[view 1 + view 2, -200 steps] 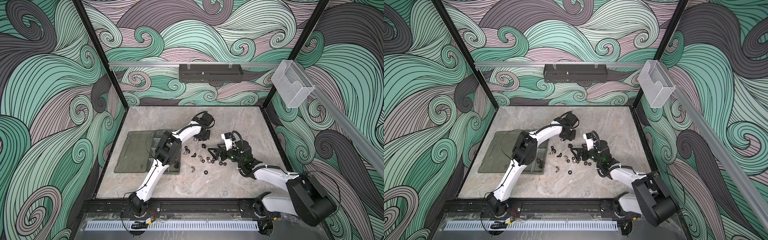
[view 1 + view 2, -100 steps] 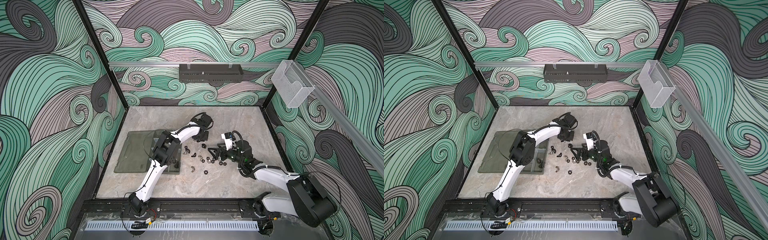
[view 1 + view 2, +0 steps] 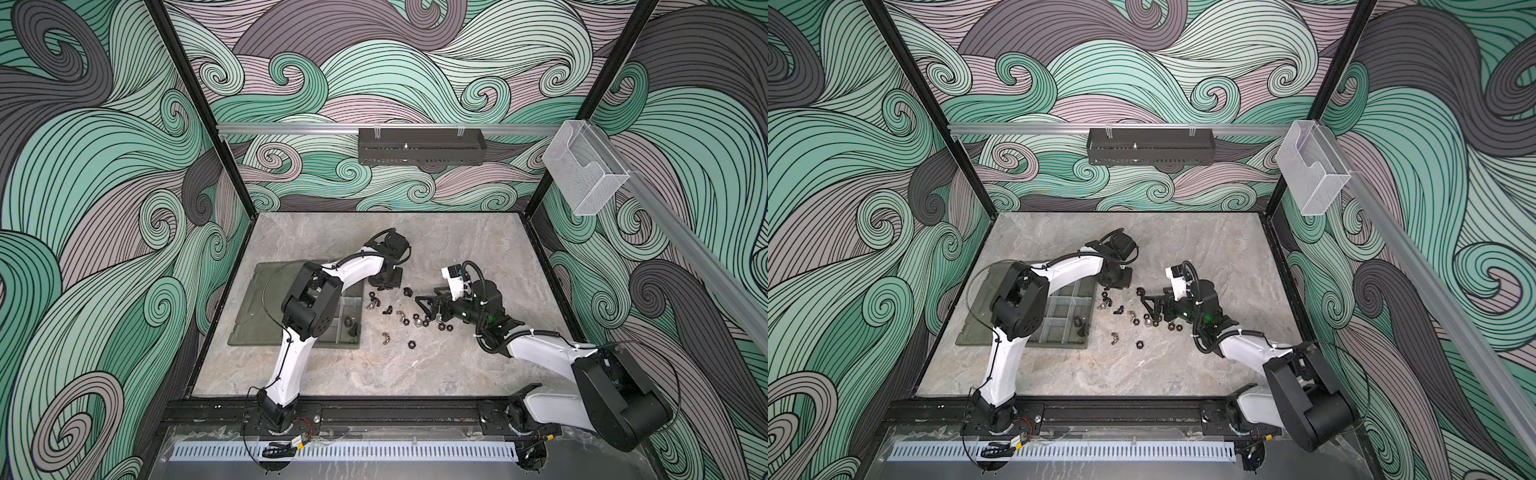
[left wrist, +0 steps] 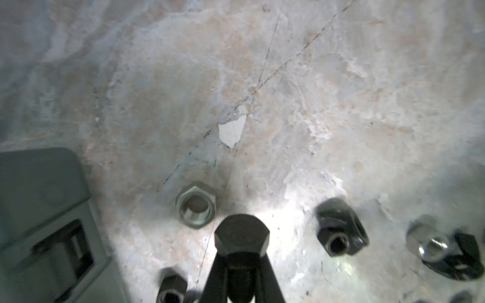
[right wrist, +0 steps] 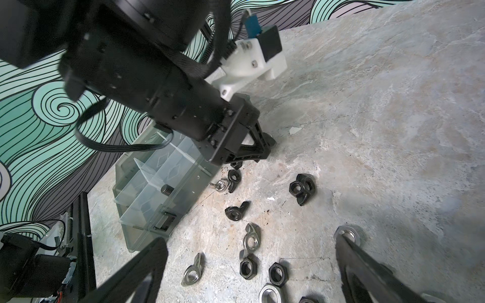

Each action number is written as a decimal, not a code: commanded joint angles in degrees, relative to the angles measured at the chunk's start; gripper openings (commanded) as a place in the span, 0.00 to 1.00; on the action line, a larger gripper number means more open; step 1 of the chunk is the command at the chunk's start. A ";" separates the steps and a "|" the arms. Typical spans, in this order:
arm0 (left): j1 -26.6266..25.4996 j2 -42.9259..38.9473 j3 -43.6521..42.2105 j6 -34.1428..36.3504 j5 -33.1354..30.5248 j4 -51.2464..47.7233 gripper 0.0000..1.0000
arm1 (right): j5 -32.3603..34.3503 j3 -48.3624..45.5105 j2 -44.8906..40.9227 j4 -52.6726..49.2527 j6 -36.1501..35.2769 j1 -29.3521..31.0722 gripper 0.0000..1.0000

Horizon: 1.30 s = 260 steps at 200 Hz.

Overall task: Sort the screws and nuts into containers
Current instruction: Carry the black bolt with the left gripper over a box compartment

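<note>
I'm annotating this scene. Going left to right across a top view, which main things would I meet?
Organizer box → left gripper → right gripper → clear wall holder.

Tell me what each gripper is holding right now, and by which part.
The left gripper holds a black screw by its shank, just below the hex head. The right gripper is open and holds nothing.

Robot lab cell with wave-patterned walls (image 3: 104,166)
</note>
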 commanded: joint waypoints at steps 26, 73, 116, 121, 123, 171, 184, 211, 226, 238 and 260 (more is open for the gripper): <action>0.89 -14.36 -10.31 -0.35 -3.26 -1.55 0.10 | -2.39 2.88 1.64 -1.07 -2.41 2.03 0.99; 1.16 -28.22 -24.64 -2.98 -5.23 -4.16 0.11 | -3.57 5.39 4.08 -1.57 -5.29 7.85 0.99; 1.07 -36.80 -34.63 -6.58 -3.80 -6.69 0.11 | -4.30 5.63 5.44 -1.05 -4.46 8.28 0.99; 1.07 -37.86 -35.74 -6.75 -3.48 -6.60 0.11 | -4.56 5.61 5.37 -0.75 -4.30 8.22 0.99; 1.07 -38.20 -36.10 -6.77 -3.30 -6.58 0.11 | -4.61 5.58 5.42 -0.60 -4.28 8.32 0.99; 1.07 -39.38 -38.38 -5.39 -0.96 -7.49 0.11 | -4.10 5.78 5.68 -1.06 -4.42 8.41 0.99; 1.07 -36.49 -37.72 -5.76 -1.37 -8.32 0.11 | -3.47 5.61 6.04 -1.19 -4.68 8.35 0.99; 1.07 -35.23 -39.53 -6.00 -0.87 -5.52 0.11 | -4.12 6.43 6.51 -1.98 -4.61 8.43 0.99; 1.07 -34.23 -39.84 -6.25 -1.11 -4.82 0.11 | -3.92 5.84 6.23 -1.08 -4.47 8.44 0.99; 1.09 -32.87 -38.87 -5.87 -1.00 -5.30 0.11 | -3.16 6.03 6.32 -1.99 -4.83 8.42 0.99; 1.13 -29.99 -36.72 -4.66 -3.16 -5.26 0.11 | -3.54 6.65 6.58 -2.40 -4.99 8.39 0.99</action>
